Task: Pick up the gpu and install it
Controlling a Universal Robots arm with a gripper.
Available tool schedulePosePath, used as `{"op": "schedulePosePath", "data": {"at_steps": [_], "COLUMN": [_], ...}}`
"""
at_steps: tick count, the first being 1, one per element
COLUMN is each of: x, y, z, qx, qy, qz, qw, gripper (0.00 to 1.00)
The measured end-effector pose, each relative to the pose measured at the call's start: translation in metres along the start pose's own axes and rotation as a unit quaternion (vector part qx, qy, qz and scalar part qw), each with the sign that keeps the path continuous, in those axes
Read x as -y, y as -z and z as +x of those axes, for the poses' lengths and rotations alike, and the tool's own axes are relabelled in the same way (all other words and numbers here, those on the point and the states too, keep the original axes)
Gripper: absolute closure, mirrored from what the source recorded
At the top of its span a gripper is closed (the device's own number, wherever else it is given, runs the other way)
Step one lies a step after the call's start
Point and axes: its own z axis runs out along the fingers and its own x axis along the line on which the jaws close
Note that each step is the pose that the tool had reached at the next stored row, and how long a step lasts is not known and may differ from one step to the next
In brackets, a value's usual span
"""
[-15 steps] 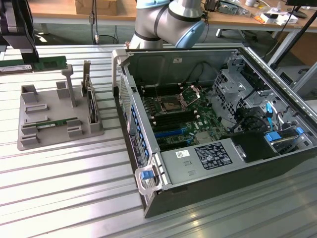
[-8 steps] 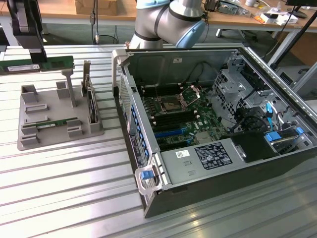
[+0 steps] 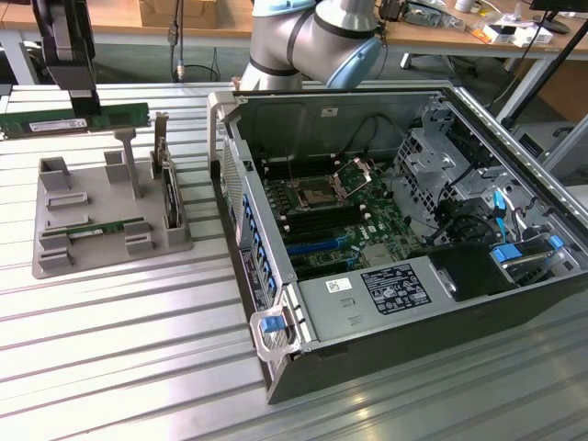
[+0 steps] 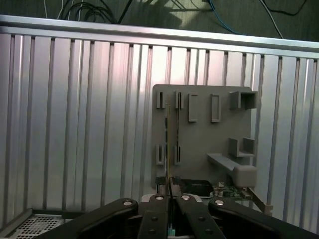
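Pinching ram stick in narrow gripper above tray (pickup done); install in case left to do.

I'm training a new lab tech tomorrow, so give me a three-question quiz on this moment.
1. True or false: the gripper is shut on the green stick.
2. Where is that stick? A) seated inside the computer case; B) in the air, off the exterior view's left of the case; C) lying flat on the table.
3. Fill in: the dark card stands upright in the grey ____.
Key: 1 true; 2 B; 3 holder.
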Motion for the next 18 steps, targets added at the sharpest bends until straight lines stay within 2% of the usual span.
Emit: {"op": "schedulePosePath", "data": {"at_steps": [5, 18], "x": [0.0076, 0.0204], "y": [0.0004, 0.0009], "z": [0.001, 0.001], "qx": [-0.0001, -0.0006], "qy": [0.0, 0.0], "qz": [0.0, 0.0], "qw": [1.0, 1.0], "gripper": [0.88, 0.88]}}
